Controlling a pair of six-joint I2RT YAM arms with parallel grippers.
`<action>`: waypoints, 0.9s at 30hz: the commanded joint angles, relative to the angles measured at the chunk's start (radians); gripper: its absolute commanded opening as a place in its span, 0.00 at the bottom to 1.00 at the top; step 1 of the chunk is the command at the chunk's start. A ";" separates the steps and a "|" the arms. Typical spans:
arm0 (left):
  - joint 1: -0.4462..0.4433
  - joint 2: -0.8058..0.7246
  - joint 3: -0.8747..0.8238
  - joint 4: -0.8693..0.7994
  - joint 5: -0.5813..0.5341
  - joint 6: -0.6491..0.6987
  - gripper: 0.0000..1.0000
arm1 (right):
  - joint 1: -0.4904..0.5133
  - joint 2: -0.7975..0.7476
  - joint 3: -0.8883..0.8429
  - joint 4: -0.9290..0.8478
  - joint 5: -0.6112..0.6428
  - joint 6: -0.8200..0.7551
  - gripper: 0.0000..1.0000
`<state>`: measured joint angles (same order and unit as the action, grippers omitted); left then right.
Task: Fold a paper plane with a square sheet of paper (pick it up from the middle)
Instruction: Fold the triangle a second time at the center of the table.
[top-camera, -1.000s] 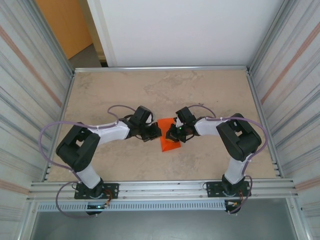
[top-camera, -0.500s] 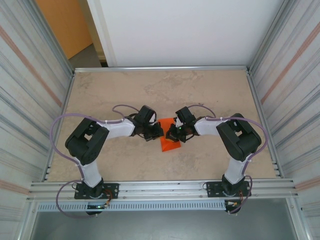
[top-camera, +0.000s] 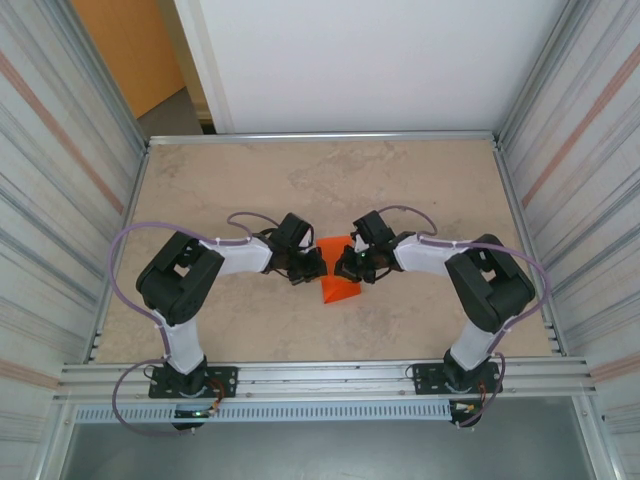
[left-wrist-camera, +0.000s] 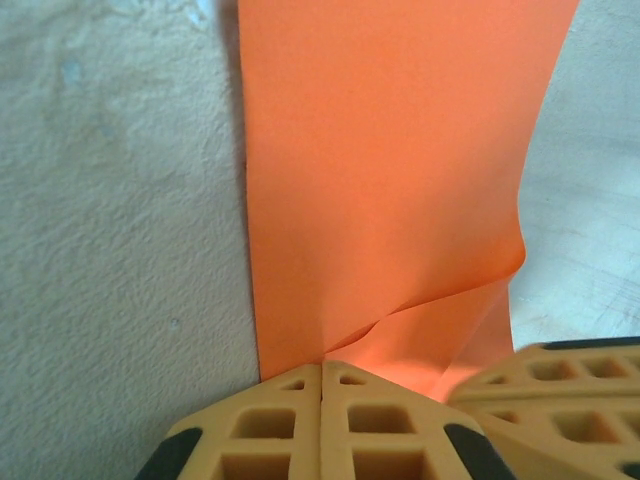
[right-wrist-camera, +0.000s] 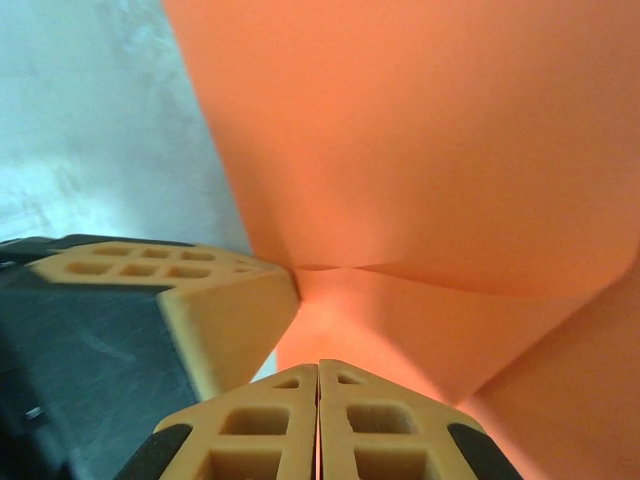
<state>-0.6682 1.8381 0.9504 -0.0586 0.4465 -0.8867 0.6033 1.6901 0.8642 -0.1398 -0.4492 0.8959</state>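
The square sheet of paper (top-camera: 340, 288) is bright orange and creased into a narrower strip, lying mid-table between the arms. My left gripper (top-camera: 318, 265) meets it from the left and my right gripper (top-camera: 342, 266) from the right, tips almost touching. In the left wrist view the paper (left-wrist-camera: 390, 180) runs away from my shut left gripper (left-wrist-camera: 321, 366), which pinches its near edge beside a raised fold. In the right wrist view the paper (right-wrist-camera: 430, 150) bends up over a crease, and my right gripper (right-wrist-camera: 318, 366) is shut on its edge, with a left finger (right-wrist-camera: 220, 310) right beside it.
The beige table (top-camera: 400, 180) has open surface behind and to both sides of the paper. Corrugated metal walls (top-camera: 60, 180) close in the left and right sides. An aluminium rail (top-camera: 320, 378) with both arm bases runs along the near edge.
My left arm has drawn its elbow inward and forward while the grippers stayed together on the paper. The paper's upper part looks about as wide and as flat as before.
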 joint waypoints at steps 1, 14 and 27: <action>-0.004 0.030 0.013 -0.057 -0.003 0.026 0.01 | -0.013 -0.026 0.016 -0.073 0.062 -0.055 0.10; -0.004 0.028 0.025 -0.059 0.011 0.035 0.02 | -0.024 0.056 0.023 -0.061 0.080 -0.068 0.09; -0.053 -0.139 -0.015 -0.026 -0.044 -0.006 0.06 | -0.016 0.099 -0.056 -0.098 0.158 -0.013 0.08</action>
<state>-0.6968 1.7760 0.9592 -0.0814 0.4332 -0.8730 0.5823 1.7401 0.8608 -0.1608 -0.3855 0.8566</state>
